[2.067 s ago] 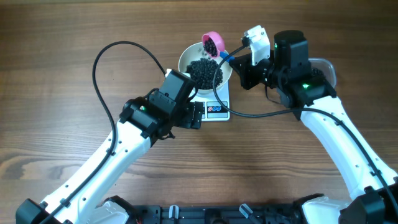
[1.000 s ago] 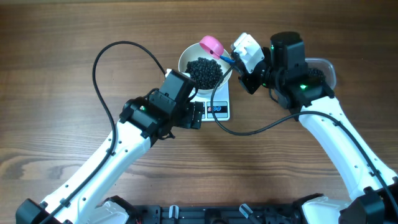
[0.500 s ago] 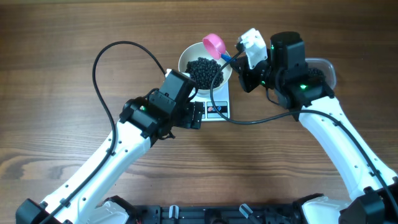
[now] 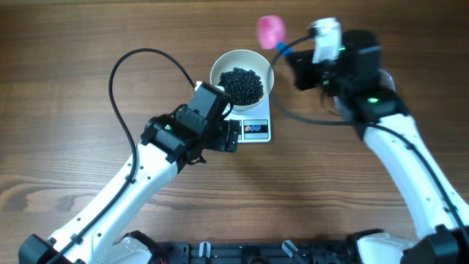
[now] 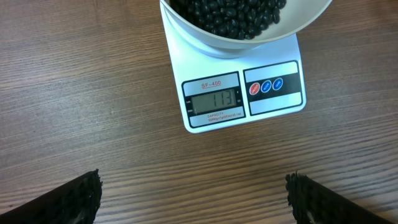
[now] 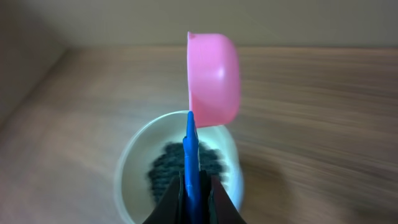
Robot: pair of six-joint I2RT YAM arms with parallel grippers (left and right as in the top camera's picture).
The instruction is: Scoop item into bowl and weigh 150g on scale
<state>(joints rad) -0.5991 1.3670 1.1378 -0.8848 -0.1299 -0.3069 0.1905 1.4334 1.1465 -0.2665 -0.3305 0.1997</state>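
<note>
Bare brown wooden table (image 4: 73, 88) fills the background.

Overhead: the right gripper (image 4: 293, 59) has swung up and away from the bowl (image 4: 220, 64). Half a second ago its pink scoop (image 4: 270, 29) hung at the bowl's rim. Now the scoop is a blurred shape out past the gripper's tips and clear of the bowl. The beans (image 4: 242, 84) lie heaped in the bowl, which sits on the scale (image 4: 255, 130) just ahead of the left gripper (image 4: 233, 136). That gripper has not moved.

Left wrist: the left gripper (image 5: 193, 180) is spread wide, its fingers (image 5: 74, 199) at the bottom corners, gripping and touching nothing. Straight ahead of them the scale (image 5: 280, 102) appears to read 113, and the bowl (image 5: 199, 37) of beans (image 5: 230, 15) sits on its far half. By my judgement the last load is in and the weight is short of the target, so more scooping is needed.

Right wrist: the right gripper (image 6: 193, 199) is clamped tight on the scoop's blue handle (image 6: 190, 149). The scoop (image 6: 214, 78) is raised beyond the tips, turned on its side, with no beans visible in it. The bowl (image 6: 130, 180) and beans (image 6: 168, 168) lie below and beyond the fingers.
</note>
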